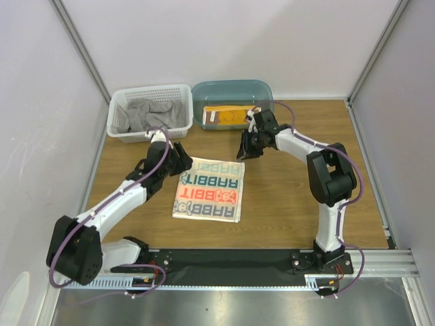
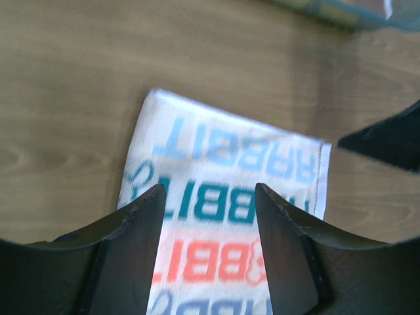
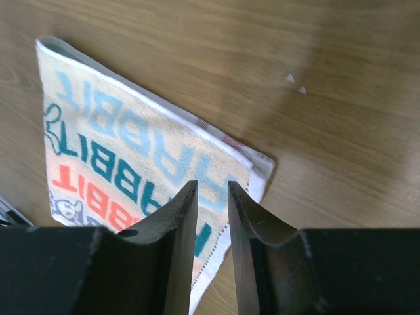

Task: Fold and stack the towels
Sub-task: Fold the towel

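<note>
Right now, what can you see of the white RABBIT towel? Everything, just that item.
The white towel is soft cloth printed with rows of RABBIT in light blue, teal and red-orange, plus small rabbit figures. It looks folded to a near-square, with layers showing at one corner. It lies flat on the wooden table between the arms. The left hand and right hand hang over its far corners, both parted, with nothing between their fingers.

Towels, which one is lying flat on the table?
The white towel with RABBIT letters lies flat on the table. The grey towel is bunched in the basket, the orange towel in the tub.
</note>
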